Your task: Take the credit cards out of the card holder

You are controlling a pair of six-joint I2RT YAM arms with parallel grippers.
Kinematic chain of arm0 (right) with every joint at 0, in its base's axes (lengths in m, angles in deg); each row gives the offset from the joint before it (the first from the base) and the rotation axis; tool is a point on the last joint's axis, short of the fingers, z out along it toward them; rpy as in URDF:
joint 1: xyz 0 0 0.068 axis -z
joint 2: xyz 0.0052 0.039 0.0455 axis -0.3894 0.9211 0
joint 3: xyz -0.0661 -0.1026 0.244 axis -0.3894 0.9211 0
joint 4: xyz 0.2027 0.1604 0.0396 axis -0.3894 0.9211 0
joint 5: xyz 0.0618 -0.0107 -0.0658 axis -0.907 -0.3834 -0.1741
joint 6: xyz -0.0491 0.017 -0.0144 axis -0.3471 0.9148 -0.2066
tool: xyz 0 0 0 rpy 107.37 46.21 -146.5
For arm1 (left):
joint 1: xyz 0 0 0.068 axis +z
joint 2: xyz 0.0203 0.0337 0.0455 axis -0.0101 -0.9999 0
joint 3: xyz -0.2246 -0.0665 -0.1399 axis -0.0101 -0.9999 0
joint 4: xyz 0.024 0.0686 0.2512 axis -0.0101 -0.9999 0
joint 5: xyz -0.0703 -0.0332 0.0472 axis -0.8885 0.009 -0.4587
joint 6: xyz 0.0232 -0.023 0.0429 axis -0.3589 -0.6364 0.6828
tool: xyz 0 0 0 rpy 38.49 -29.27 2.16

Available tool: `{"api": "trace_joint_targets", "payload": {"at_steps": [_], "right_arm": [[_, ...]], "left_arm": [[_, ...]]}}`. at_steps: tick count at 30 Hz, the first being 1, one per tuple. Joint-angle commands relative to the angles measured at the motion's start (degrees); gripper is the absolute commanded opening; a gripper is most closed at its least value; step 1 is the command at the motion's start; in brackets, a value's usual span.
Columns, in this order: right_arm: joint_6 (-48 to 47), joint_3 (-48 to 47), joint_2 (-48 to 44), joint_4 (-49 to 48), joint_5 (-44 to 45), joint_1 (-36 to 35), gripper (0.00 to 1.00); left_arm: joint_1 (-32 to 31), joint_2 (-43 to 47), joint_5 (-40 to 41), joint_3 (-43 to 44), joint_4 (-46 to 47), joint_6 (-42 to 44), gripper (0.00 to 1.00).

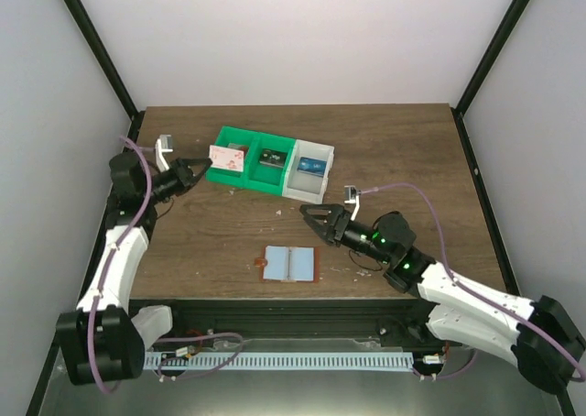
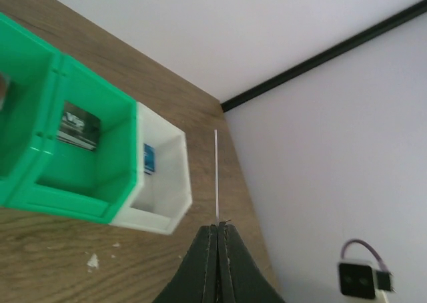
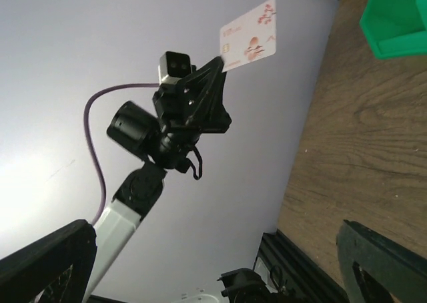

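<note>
Pink-white plastic is what your left tool (image 1: pixel 203 168) grips: the pale credit card (image 1: pixel 226 158) is pinched by one end between jaws closed tight on it. From that tool's own camera the card shows only as a thin white edge rising straight out from the tips. It hangs in the air just ahead of the tool, in front of the left green end of the bin (image 1: pixel 252 180) in the top view. Red flower-like marks and a short line of print show on its face, too small to read.

Your right tool (image 1: pixel 309 216) stands wide open over the table (image 1: pixel 412 159), holding nothing. The card holder (image 1: pixel 290 263) lies opened flat on the table, behind and left of that tool's tips, apart from them. Ahead of it, the blue credit card (image 1: pixel 311 167) sits in the bin's white end compartment. A dark card (image 1: pixel 270 157) with white lettering you cannot make out rests in the middle green one.
</note>
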Motion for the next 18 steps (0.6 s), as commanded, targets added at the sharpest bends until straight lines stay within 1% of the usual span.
{"api": "trace_joint_targets", "payload": {"at_steps": [1,6,9,12,14,18], "right_arm": [[-4.8,1.2,-6.2,10.0,3.5,-0.2,1.0],[-6.9,1.6,-10.4,13.7,4.5,-0.2,1.0],[-8.0,1.6,-12.2,15.7,5.4,-0.2,1.0],[-8.0,1.9,-12.9,16.2,6.5,-0.2,1.0],[-8.2,1.7,-12.7,16.0,6.5,-0.2,1.0],[-8.0,0.7,-11.7,15.8,6.3,-0.1,1.0]], "left_arm": [[1.7,-6.8,-0.4,6.7,-8.3,8.0,0.0],[1.7,-17.0,5.0,16.5,-16.8,16.1,0.0],[1.7,-22.2,10.3,21.1,-21.6,20.7,0.0],[1.8,-27.7,13.9,25.2,-25.3,24.4,0.0],[1.7,-30.4,13.9,27.1,-26.4,25.4,0.0],[1.6,-35.3,11.8,29.2,-25.6,25.8,0.0]]}}
